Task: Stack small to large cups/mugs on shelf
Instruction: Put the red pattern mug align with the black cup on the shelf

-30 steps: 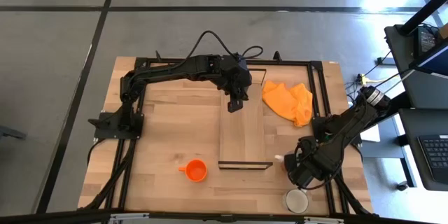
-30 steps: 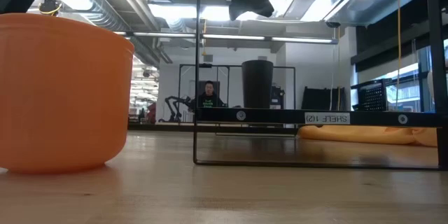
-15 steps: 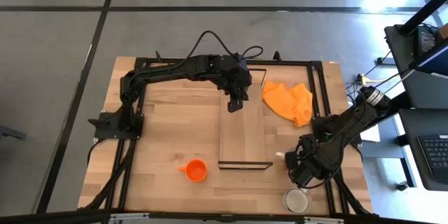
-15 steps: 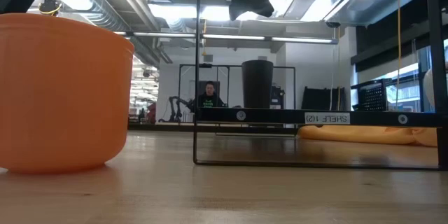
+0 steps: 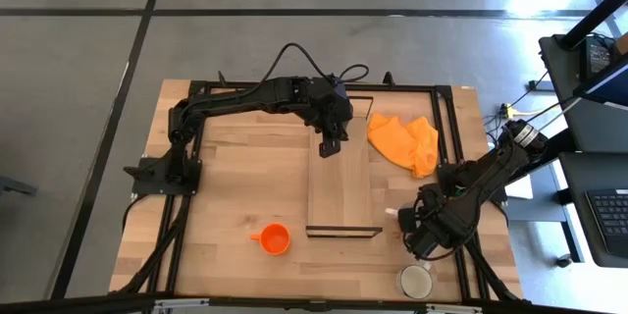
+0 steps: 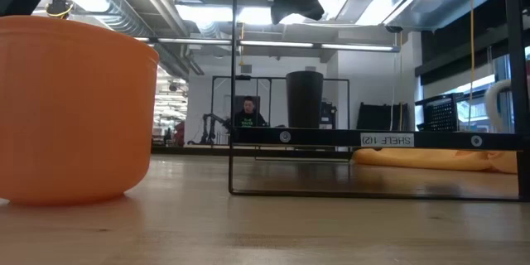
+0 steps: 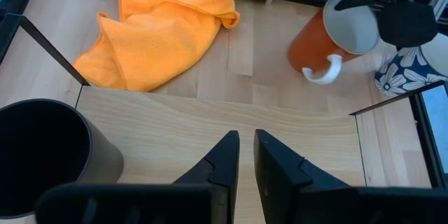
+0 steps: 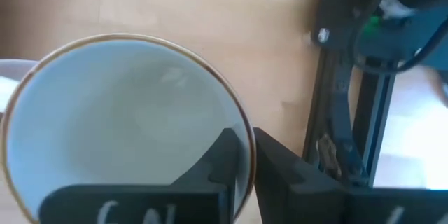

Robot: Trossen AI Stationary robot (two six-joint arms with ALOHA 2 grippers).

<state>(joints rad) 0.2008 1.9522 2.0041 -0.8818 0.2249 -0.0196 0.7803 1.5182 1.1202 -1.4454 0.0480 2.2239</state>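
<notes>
the right gripper is pinching the rim of a white-lined mug between its fingers, lifting it just beside the shelf, likely to carry it up. the left gripper is hovering over the shelf's far end, fingers nearly together on nothing, beside the black tumbler already standing there. four cups are showing: the tumbler, the held mug, another white mug and the orange cup waiting on the tabletop.
</notes>
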